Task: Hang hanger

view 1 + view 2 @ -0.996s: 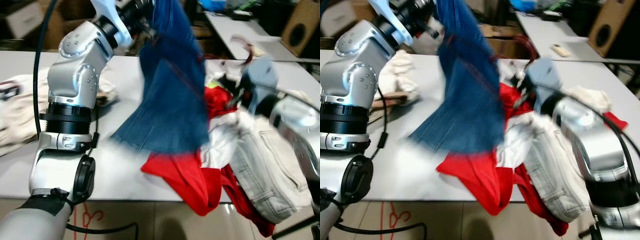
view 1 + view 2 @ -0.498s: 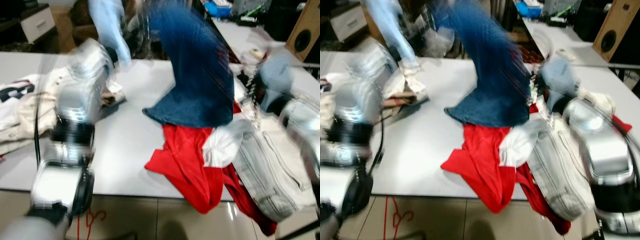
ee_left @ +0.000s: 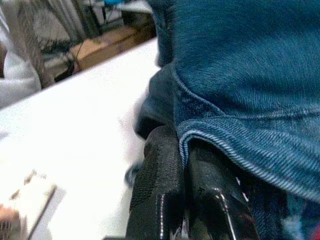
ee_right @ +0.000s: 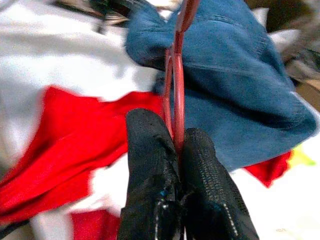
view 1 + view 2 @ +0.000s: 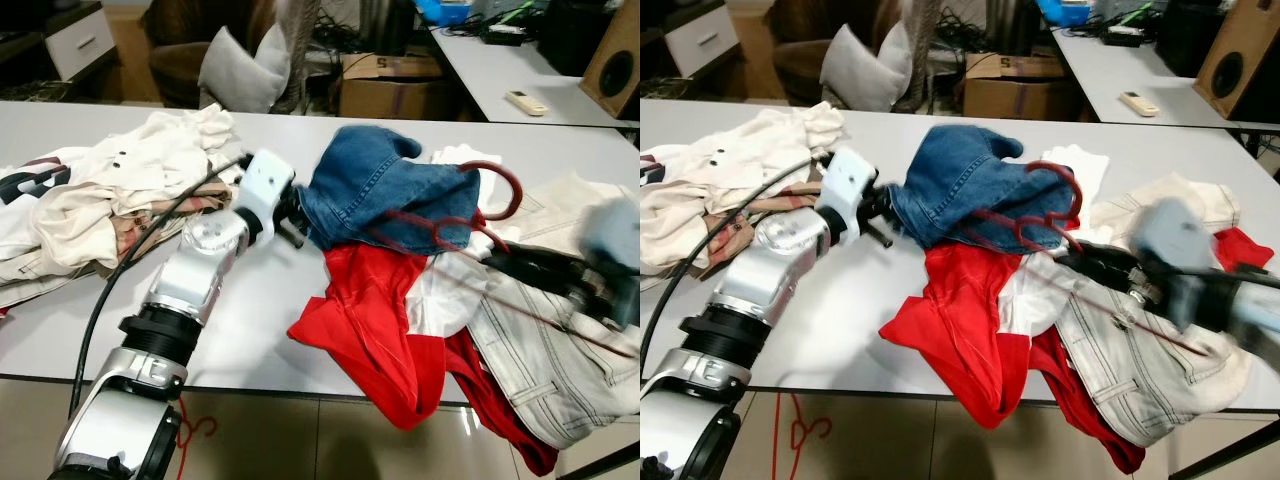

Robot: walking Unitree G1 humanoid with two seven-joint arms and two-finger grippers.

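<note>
Both grippers work at a clothes pile on a white table (image 5: pixel 250 300), one on denim, one on a red hanger.

At the left lies a heap of cream garments (image 5: pixel 110 180); the left gripper (image 3: pixel 187 165), its silver arm reaching forward and inward, has its fingers closed on the hem of the blue jeans (image 5: pixel 385 200). The jeans are bunched mid-table over a red cloth (image 5: pixel 370 320), beside pale denim (image 5: pixel 1130 360). The red hanger (image 5: pixel 450 215) lies across the jeans, hook toward the far right, long axis running left to right. The right gripper (image 4: pixel 177 150), coming in low from the right, pinches the hanger's thin wire.
</note>
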